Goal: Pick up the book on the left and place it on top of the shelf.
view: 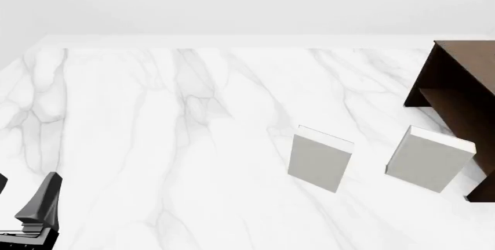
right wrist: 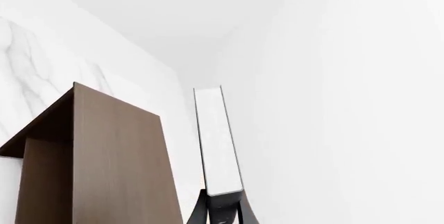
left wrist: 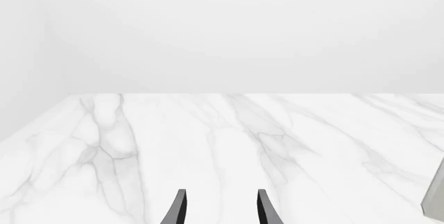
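Note:
In the right wrist view my right gripper (right wrist: 220, 212) is shut on the book (right wrist: 218, 141), a thin pale book with white page edges that points away from the camera. The dark brown shelf (right wrist: 104, 156) is close beside it. I cannot tell whether the book touches the shelf. The front view shows the shelf (view: 464, 87) at the right edge, but not the book or the right gripper. My left gripper (left wrist: 222, 211) is open and empty low over the marble table. It sits at the near left in the front view (view: 39, 203).
Two pale grey books stand upright on the marble table (view: 155, 145): one in the middle right (view: 319, 160), one next to the shelf (view: 429, 160). A grey book edge shows at the border of the left wrist view (left wrist: 435, 198).

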